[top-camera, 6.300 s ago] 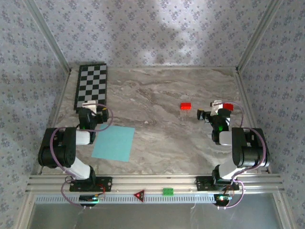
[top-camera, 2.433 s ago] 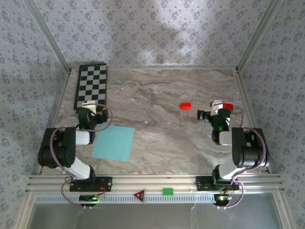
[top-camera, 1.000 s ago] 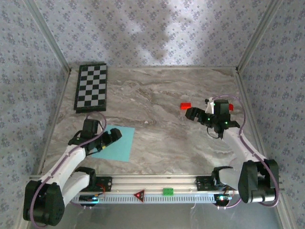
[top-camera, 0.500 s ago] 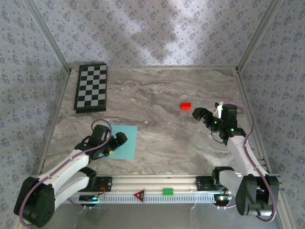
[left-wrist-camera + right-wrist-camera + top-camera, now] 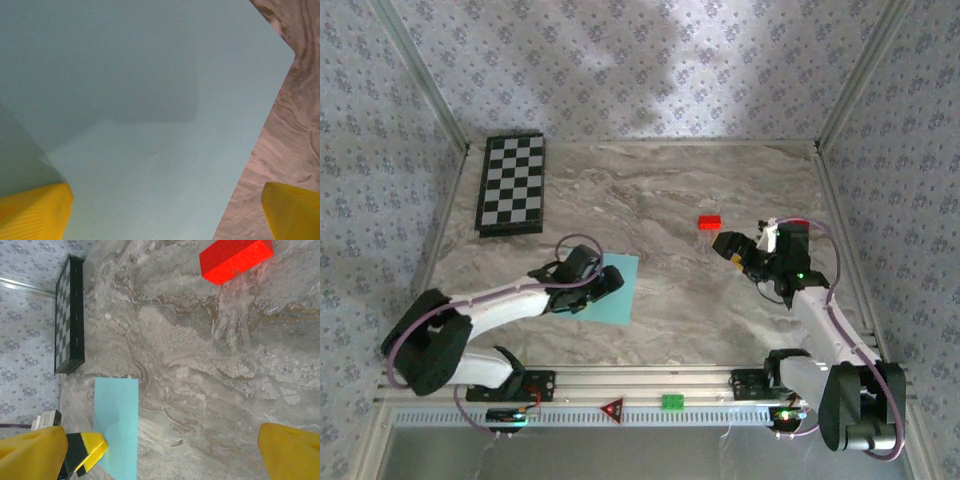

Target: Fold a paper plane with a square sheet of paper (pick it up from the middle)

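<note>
The square sheet of paper (image 5: pixel 621 292) is light cyan and lies flat and unfolded on the marble table, left of centre; the paper plane is out of view. My left gripper (image 5: pixel 600 282) hovers low over the sheet's middle, toward its front edge, open. In the left wrist view the sheet (image 5: pixel 150 100) spreads under the left gripper (image 5: pixel 165 215): one yellow fingertip (image 5: pixel 32 212) is over the paper, the other over bare marble past its edge. My right gripper (image 5: pixel 734 247) is open above the table at the right. Its wrist view takes in the sheet (image 5: pixel 119 420) ahead of the right gripper (image 5: pixel 160 455).
A red block (image 5: pixel 710 222) lies on the marble near the right gripper and appears in the right wrist view as the red block (image 5: pixel 235 260). A checkerboard (image 5: pixel 512 183) lies at the back left. The marble table (image 5: pixel 660 190) has patterned walls around it.
My left arm has swung right and stretched out over the sheet, which has slid right with it. The right gripper has shifted slightly toward the centre.
</note>
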Motion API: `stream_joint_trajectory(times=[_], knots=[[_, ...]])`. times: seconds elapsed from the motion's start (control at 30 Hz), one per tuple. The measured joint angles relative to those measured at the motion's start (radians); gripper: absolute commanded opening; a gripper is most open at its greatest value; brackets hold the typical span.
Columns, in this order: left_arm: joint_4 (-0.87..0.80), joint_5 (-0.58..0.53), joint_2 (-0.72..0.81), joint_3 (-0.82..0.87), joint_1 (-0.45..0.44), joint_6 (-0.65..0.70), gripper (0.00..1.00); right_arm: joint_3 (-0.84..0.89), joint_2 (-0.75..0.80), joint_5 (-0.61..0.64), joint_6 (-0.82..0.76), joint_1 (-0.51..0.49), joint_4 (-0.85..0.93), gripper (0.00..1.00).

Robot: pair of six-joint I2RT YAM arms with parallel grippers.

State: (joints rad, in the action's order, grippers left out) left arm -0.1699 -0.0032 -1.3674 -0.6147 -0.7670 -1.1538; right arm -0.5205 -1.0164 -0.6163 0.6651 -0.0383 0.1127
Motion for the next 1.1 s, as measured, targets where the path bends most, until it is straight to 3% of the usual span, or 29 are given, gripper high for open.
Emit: stream_joint_trajectory(times=[0.2, 0.43, 0.63, 0.87, 1.1], knots=[[-0.105, -0.082, -0.09, -0.177, -0.07, 0.085, 1.0, -0.01, -0.019, 0.028, -0.005, -0.037, 0.048, 1.0], [-0.326, -0.061, -0.119, -0.355, 0.058, 0.454, 1.0, -0.044, -0.021, 0.07, -0.006, -0.111, 0.094, 1.0], [-0.468, 0.019, -0.225, -0.415, 0.108, 0.641, 0.99, -0.045, -0.032, 0.128, 0.005, -0.198, 0.093, 1.0], [-0.52, 0.04, -0.331, -0.472, 0.09, 0.67, 0.99, -0.077, -0.074, 0.167, 0.008, -0.218, 0.103, 1.0], [-0.547, -0.007, -0.431, -0.507, 0.049, 0.618, 0.99, -0.082, -0.074, 0.191, 0.008, -0.224, 0.119, 1.0]])
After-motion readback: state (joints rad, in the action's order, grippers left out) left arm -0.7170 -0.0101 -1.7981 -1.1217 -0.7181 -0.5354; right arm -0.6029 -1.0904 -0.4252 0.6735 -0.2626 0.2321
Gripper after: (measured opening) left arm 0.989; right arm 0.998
